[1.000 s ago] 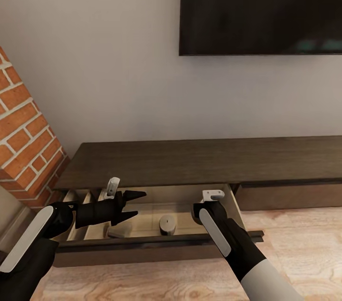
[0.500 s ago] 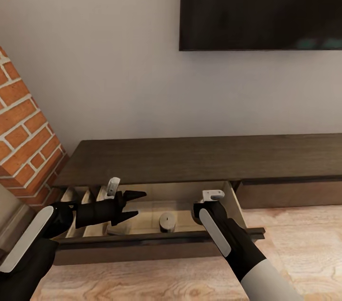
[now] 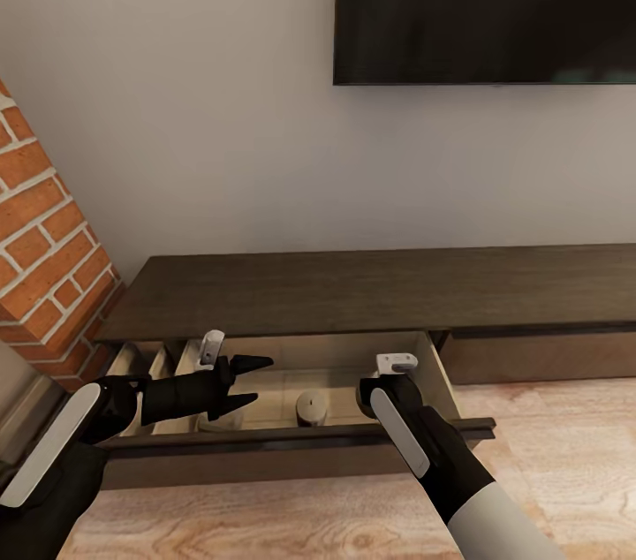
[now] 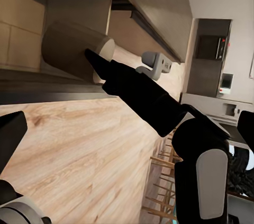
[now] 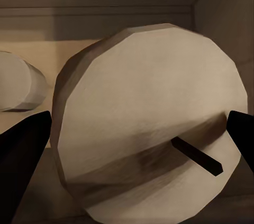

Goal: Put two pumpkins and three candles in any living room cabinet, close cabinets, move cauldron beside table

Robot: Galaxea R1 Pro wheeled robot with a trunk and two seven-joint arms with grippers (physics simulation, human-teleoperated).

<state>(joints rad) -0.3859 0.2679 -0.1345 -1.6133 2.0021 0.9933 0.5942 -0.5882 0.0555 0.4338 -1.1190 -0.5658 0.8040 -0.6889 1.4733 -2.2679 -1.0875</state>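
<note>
cabinet point(image 3: 353, 295): drawer pulled out, pale interior
candle point(image 3: 310, 408): upright in drawer middle
right gripper point(image 5: 132, 144): fingers spread, big candle point(image 5: 153, 128) between, grasp unclear
left gripper point(image 3: 250, 382): fingers released, over drawer

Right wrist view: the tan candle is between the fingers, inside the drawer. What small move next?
Probably spread the right end effector and lift clear: the stubby tan cylindrical candle already lies within the open pale-beige drawer, near another candle, fingers flanking it.
</note>
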